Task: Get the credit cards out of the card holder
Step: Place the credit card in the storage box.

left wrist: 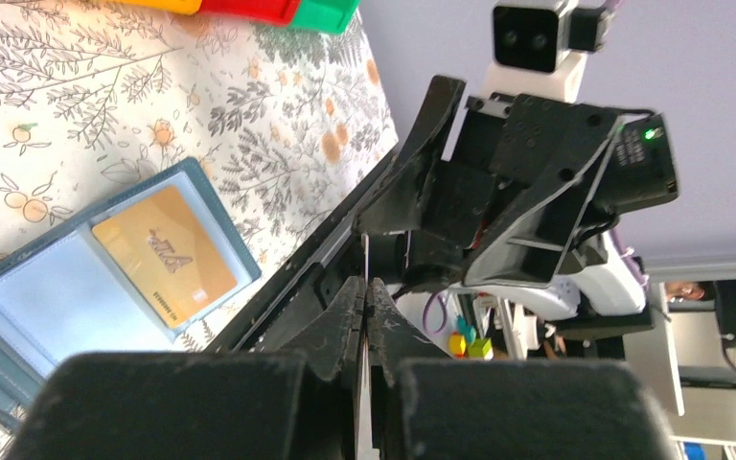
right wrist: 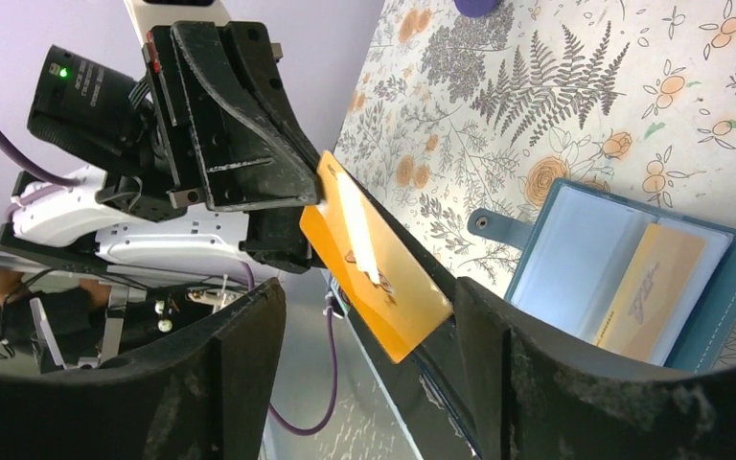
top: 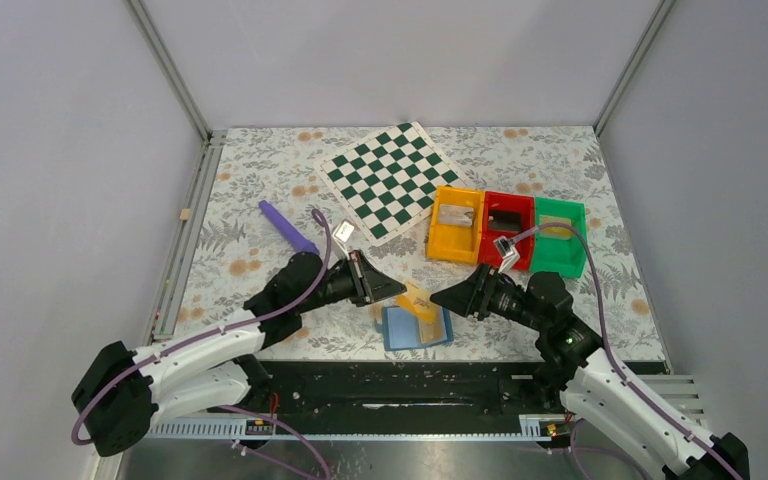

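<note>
The blue card holder (top: 408, 330) lies open on the table near the front edge. One gold credit card (left wrist: 165, 254) sits in its right pocket, also seen in the right wrist view (right wrist: 650, 293). My left gripper (top: 396, 290) is shut on a second gold credit card (right wrist: 372, 257) and holds it by one end above the holder's left side. In the left wrist view the left gripper (left wrist: 366, 287) shows that card only as a thin edge between the shut jaws. My right gripper (top: 440, 296) is open and empty, its fingers (right wrist: 249, 355) on either side of the held card's free end without touching it.
A green-white chequered board (top: 390, 180) lies at the back. Orange (top: 438, 232), red (top: 487, 236) and green (top: 558, 260) bins stand in a row at the right. A purple object (top: 288, 228) lies left of centre.
</note>
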